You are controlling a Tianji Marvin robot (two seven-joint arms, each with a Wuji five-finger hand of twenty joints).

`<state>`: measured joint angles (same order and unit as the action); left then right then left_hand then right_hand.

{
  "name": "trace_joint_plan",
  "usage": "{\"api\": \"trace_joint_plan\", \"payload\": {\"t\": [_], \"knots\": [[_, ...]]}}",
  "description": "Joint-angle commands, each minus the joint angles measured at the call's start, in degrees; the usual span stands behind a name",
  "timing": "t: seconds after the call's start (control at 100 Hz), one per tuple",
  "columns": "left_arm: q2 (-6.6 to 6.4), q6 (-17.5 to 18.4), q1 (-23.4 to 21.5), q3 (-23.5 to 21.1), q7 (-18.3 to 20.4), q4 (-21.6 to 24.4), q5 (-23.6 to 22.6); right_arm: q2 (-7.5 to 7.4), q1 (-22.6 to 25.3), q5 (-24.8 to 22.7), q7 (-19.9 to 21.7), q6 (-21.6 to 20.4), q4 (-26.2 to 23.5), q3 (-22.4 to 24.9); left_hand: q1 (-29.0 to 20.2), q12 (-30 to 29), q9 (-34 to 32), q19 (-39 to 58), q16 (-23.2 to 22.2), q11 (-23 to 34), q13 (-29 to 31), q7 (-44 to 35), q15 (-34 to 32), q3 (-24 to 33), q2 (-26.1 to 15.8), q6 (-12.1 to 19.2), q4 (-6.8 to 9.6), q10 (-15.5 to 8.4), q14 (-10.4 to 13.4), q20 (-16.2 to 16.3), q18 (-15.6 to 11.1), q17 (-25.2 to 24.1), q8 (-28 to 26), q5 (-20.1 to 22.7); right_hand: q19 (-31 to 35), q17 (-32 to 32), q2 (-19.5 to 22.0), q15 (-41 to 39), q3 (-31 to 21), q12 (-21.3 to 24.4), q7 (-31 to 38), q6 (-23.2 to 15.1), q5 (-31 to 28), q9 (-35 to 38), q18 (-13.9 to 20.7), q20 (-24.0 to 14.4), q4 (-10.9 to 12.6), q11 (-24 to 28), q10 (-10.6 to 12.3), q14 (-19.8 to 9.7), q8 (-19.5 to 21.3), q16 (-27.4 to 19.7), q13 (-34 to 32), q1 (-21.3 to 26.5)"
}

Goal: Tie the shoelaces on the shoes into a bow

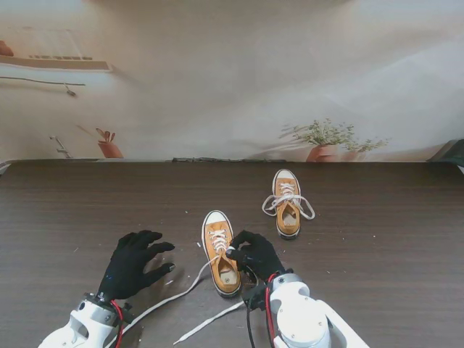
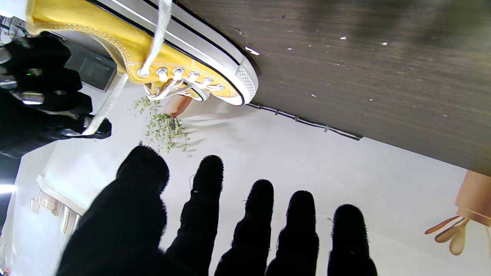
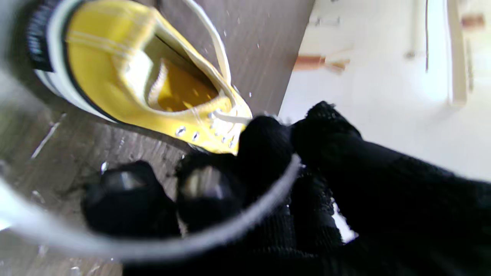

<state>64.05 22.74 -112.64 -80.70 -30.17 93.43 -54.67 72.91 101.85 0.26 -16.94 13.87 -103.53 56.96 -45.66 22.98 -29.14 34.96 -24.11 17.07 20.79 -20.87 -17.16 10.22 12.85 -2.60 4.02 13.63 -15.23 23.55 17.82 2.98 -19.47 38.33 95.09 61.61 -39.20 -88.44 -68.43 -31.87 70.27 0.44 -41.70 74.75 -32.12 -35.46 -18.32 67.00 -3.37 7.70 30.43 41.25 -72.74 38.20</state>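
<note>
Shoelaces (image 1: 170, 299) on the near shoe (image 1: 221, 252) remain untied, two loose white ends trailing off its heel end across the dark wooden table (image 1: 377, 239) toward the robot. One end runs toward the left arm; the other lies closer to the right arm. That yellow shoe sits toe pointing away from the robot, its laces threaded through the eyelets but with no knot or loop visible. The right hand (image 1: 255, 255) is held in the air above the shoe, fingers curled, and the right wrist view shows a lace (image 3: 245, 218) passing across the gloved fingers (image 3: 264, 153); it appears to be grasping that lace near the top eyelets, though motion blur makes the exact pinch hard to confirm. The left hand (image 1: 134, 262) hovers above the table well to the left of the shoe, released, fingers spread and holding nothing. A second shoe (image 1: 288, 203) stands farther from the robot and to the right of the first, its laces (image 1: 288, 201) spread in loops either side that look like a finished bow. Judging by this, one shoe seems done and the near one is barely started: crossing the ends, forming loops and pulling the bow tight all remain.
</note>
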Motion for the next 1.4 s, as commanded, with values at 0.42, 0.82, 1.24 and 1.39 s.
{"api": "trace_joint_plan", "payload": {"t": [0.42, 0.82, 1.24, 1.39], "knots": [[-0.05, 0.29, -0.47, -0.28, 0.7, 0.86, -0.41, -7.67, 2.39, -14.1, 16.8, 0.38, -8.99, 4.25, -1.18, 0.09, -0.33, 0.75, 1.33, 0.35, 0.69, -0.2, -0.98, 1.12, -1.8, -3.15, -1.04, -0.48, 0.53, -1.1, 0.25, -0.75, -0.87, 1.91, 24.89, 7.01, -2.41, -12.91, -0.56, -13.47, -4.71, -5.38, 3.07, -7.0, 15.72, -18.67, 3.36, 7.6, 4.73, -11.64, -5.81, 5.19, -2.58, -6.18], [-0.23, 0.19, -0.71, 0.02, 1.37, 1.53, -0.82, -8.38, 3.22, -17.76, 17.75, -2.48, -9.25, 5.27, -1.17, 0.11, -0.76, 0.66, 1.36, 0.43, 0.87, 0.02, -0.95, 0.98, -1.87, -3.21, -1.06, -0.44, 0.24, -1.3, 0.33, -0.87, -0.8, 1.67, 24.89, 7.35, 0.68, -13.74, 0.17, -15.51, -7.83, -3.01, 1.8, -6.92, 15.05, -23.79, 2.06, 8.37, 2.03, -10.93, -10.15, 7.81, -2.53, -2.22], [-0.56, -16.72, -11.93, 1.06, 4.48, 17.68, -5.96, -8.32, 5.38, -16.71, 16.57, -8.34, -7.49, 6.4, -0.44, -0.1, -0.45, 5.2, -0.13, -0.98, 2.24, 4.53, -1.54, -2.85, -2.58, -3.94, 0.21, -0.16, -1.74, 2.13, 3.07, 1.27, 0.66, -2.99, 24.89, 7.17, 3.27, -13.74, 1.93, -15.79, -9.21, -2.32, 0.0, -6.1, 13.41, -24.08, 1.53, 7.87, 1.55, -9.13, -11.37, 8.38, -2.48, -0.54], [-0.9, -28.12, -14.52, 2.23, 12.4, 24.7, -8.12, -8.33, 6.21, -16.01, 16.55, -9.71, -6.95, 7.02, -0.74, -0.12, 1.11, 6.87, -0.45, -1.48, 1.49, 6.14, -1.41, -4.73, -0.48, -4.7, 0.75, -0.05, -1.54, 3.31, 2.25, 1.18, 0.92, -4.64, 24.89, 7.17, 3.4, -13.69, 2.12, -15.83, -9.43, -2.15, -0.02, -6.09, 13.32, -24.06, 1.58, 7.84, 1.55, -8.94, -11.42, 8.36, -2.47, -0.51]]}}
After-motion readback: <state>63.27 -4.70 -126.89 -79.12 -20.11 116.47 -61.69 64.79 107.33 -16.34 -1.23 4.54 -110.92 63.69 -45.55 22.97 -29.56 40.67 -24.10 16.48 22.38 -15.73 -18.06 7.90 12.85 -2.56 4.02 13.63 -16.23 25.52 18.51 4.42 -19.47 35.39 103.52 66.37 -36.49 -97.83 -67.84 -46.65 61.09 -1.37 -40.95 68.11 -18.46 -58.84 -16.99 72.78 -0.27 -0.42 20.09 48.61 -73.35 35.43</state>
